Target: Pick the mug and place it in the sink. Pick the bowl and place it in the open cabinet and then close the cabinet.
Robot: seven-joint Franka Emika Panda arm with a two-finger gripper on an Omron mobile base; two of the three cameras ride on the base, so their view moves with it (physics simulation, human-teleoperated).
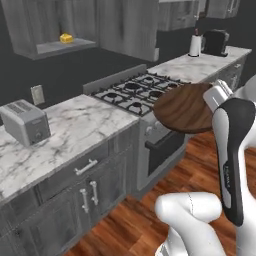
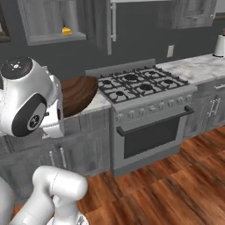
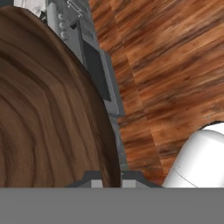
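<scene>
Bowl (image 1: 184, 107) aloft near the stove (image 1: 137, 91), rim clamped in the claw (image 3: 109, 183). Edge grip on a wide bowl: swinging toward the cabinet (image 1: 55, 25) may twist it loose.

Bowl (image 1: 182, 107) aloft beside stove (image 1: 137, 92)

Toaster (image 1: 25, 121) stands on counter (image 1: 85, 125); stove (image 2: 140, 85) beside is bare.

the bowl (image 1: 184, 107) hangs in the air before the stove (image 1: 142, 92), above the floor (image 1: 150, 220); the toaster (image 1: 25, 122) sits on the surface (image 1: 75, 130) left of the stove; a paper towel roll stands on the surface beyond it; the cabinet (image 1: 47, 25) hangs above the toaster
</scene>
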